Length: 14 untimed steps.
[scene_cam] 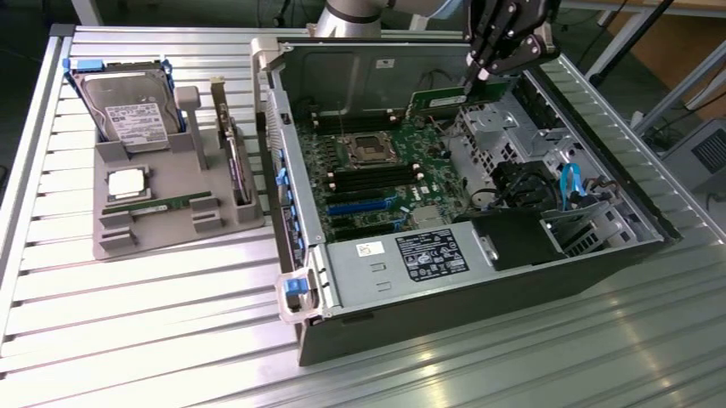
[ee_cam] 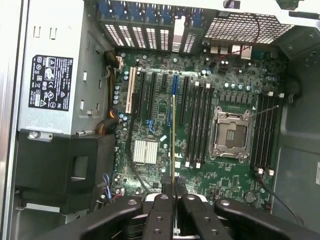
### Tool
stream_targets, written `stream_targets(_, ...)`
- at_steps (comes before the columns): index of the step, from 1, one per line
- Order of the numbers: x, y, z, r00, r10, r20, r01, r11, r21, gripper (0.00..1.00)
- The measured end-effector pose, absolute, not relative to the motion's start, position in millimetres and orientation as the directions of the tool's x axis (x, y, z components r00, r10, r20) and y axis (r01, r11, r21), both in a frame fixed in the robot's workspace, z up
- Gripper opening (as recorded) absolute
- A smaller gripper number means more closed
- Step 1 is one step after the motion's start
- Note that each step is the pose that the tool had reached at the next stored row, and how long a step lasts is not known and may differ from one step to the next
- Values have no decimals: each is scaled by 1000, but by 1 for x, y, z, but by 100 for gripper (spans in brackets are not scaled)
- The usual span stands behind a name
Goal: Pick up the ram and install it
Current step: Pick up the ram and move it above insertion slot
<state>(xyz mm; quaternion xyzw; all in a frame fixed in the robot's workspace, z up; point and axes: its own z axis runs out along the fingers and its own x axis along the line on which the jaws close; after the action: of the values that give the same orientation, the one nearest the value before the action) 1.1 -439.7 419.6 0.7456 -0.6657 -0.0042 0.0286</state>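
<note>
Black metal gripper [ee_cam: 174, 186] fingers [ee_cam: 163, 201] pinch the long thin green ram stick [scene_cam: 445, 100], so I should line it up over a long black slot [ee_cam: 198, 125] and press down gently.

Grey steel computer case [scene_cam: 340, 76], open on top: entry from above is unobstructed. Free room is seen over the green motherboard [scene_cam: 383, 180], exterior view's centre. Right of it, passage is narrowed by a perforated grey drive cage [scene_cam: 499, 127] and blue cables [scene_cam: 569, 183]. Lower centre is blocked by a boxy silver power supply [scene_cam: 386, 259]. The ram [scene_cam: 443, 99] is held close beside the upper wall.
</note>
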Motion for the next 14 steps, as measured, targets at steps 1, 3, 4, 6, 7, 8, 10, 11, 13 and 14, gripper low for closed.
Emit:
stream_targets(1,4,-440,420,114,-993,32,-993,-112,48,12)
stream_targets(3,12,-440,420,114,-993,32,-993,-112,48,12)
stream_targets(4,17,-440,420,114,-993,32,-993,-112,48,12)
stream_targets(6,19,-437,420,114,-993,32,-993,-112,48,12)
stream_targets(7,19,-432,420,114,-993,32,-993,-112,48,12)
stream_targets(8,19,-421,419,114,-993,31,-993,-112,48,12)
stream_targets(10,19,-415,419,114,-994,5,-993,-113,45,12)
stream_targets(11,19,-415,420,113,-992,-62,-993,-116,38,12)
stream_targets(13,19,-415,420,113,-988,-103,-993,-117,33,12)
stream_targets(14,19,-415,420,113,-988,-103,-993,-117,33,12)
